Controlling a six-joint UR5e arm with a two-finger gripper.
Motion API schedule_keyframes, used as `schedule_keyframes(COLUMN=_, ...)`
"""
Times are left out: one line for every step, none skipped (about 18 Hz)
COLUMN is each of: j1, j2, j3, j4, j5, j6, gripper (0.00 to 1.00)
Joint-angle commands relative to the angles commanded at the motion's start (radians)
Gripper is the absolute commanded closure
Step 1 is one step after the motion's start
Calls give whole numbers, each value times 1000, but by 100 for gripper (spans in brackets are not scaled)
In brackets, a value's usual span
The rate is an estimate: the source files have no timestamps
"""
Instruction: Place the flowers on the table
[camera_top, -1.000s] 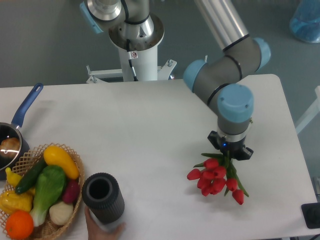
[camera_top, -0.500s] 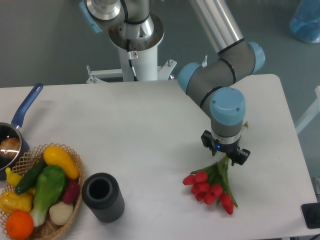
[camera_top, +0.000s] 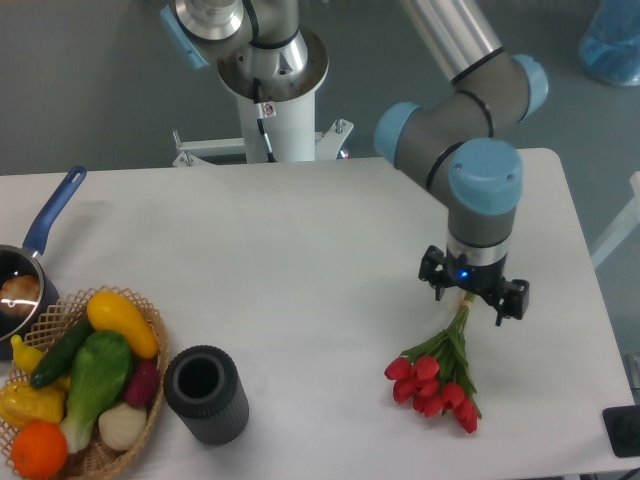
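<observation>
The flowers (camera_top: 433, 380), a small bunch of red tulip buds with green stems, lie on the white table (camera_top: 300, 260) at the front right. The buds point toward the front edge and the stems run up and back. My gripper (camera_top: 470, 297) points straight down over the stem ends. Its jaws look spread apart, with the stem tips between them under the wrist. The fingertips themselves are visible on either side of the wrist.
A dark ribbed cylinder vase (camera_top: 205, 394) stands at the front left. Beside it is a wicker basket (camera_top: 150, 312) of colourful vegetables. A blue-handled pan (camera_top: 45, 222) sits at the left edge. The robot base (camera_top: 270, 90) is behind the table.
The arm swung left, then back right, with the flowers. The bunch now lies flatter, buds toward the front edge. The gripper looks wider than before. A hand at the vase has gone.
</observation>
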Motion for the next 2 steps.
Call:
schedule_keyframes(j1=14, j2=5, j3=0, j4=0, j5=-18, j6=11, gripper=0)
schedule_keyframes(j1=23, j2=6, j3=0, j4=0, j5=-34, j6=34, gripper=0)
